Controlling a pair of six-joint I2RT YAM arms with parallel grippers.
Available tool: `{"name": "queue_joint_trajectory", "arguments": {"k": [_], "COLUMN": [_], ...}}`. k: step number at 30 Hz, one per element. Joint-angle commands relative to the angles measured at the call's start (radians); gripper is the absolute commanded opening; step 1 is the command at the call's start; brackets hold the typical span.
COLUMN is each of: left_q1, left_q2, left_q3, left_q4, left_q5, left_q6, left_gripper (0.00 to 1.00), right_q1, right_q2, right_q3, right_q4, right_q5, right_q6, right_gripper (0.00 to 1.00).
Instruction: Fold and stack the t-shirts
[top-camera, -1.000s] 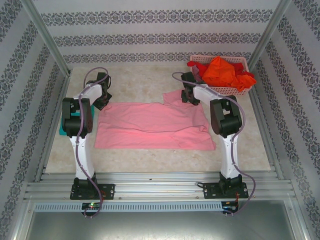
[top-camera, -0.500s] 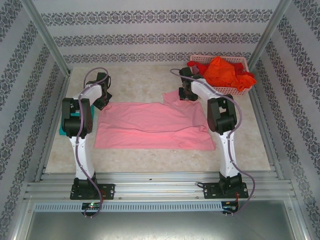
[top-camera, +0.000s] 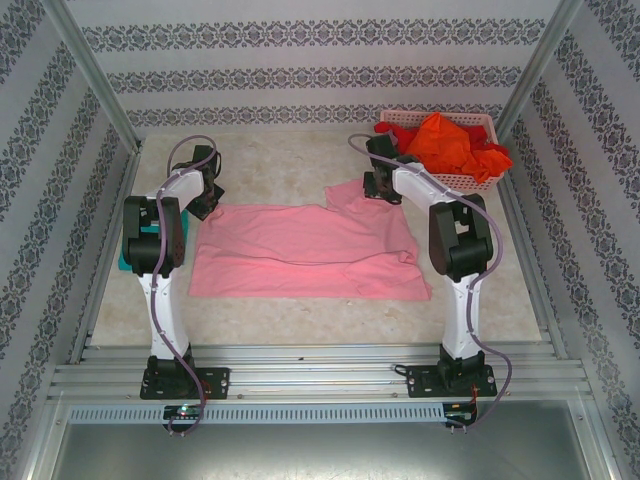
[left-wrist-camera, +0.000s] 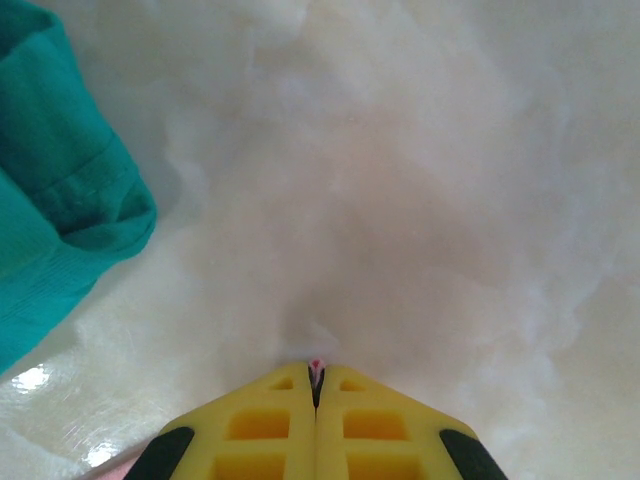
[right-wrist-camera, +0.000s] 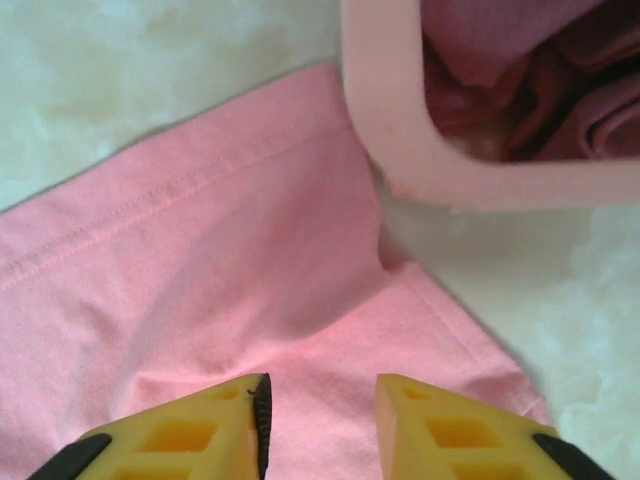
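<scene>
Two grippers work the far corners of a spread light pink t-shirt (top-camera: 300, 250).
My left gripper (left-wrist-camera: 316, 385) is pinched shut on a sliver of pink. My right gripper (right-wrist-camera: 322, 400) hovers part open over the sleeve (right-wrist-camera: 200, 250), holding nothing. The basket (right-wrist-camera: 400, 150) rim sits just ahead of it, so a shallow bite could slip.

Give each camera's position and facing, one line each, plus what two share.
Top external: above, behind the bases, looking down; both arms, pink t-shirt, basket.
Left wrist: looks down at table, teal t-shirt; left gripper shut on pink t-shirt.
Right wrist: looks down over open right gripper.
Shared: top and right wrist show pink t-shirt, basket.
</scene>
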Motion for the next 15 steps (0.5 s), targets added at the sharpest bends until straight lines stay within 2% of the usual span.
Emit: {"name": "queue_joint_trajectory", "arguments": {"k": [1, 10, 15], "left_q1": [0.014, 0.014, 0.015], "left_q2": [-0.012, -0.017, -0.017], "left_q3": [-0.025, -0.026, -0.025], "left_q4": [0.000, 0.002, 0.005], "left_q5": [0.037, 0.040, 0.044], "left_q6": [0.016, 0.019, 0.020], "left_gripper": [0.00, 0.00, 0.00], "right_q1": [-0.011, 0.011, 0.015], "right_q2": [0.036, 0.157, 0.188], "right_q3": [0.019, 0.139, 0.200], "right_q4": [-0.025, -0.131, -0.193], "right_q5": [0.026, 0.008, -0.009], "right_q6": [0.020, 0.011, -0.025], "right_gripper": [0.28, 0.34, 0.31]}}
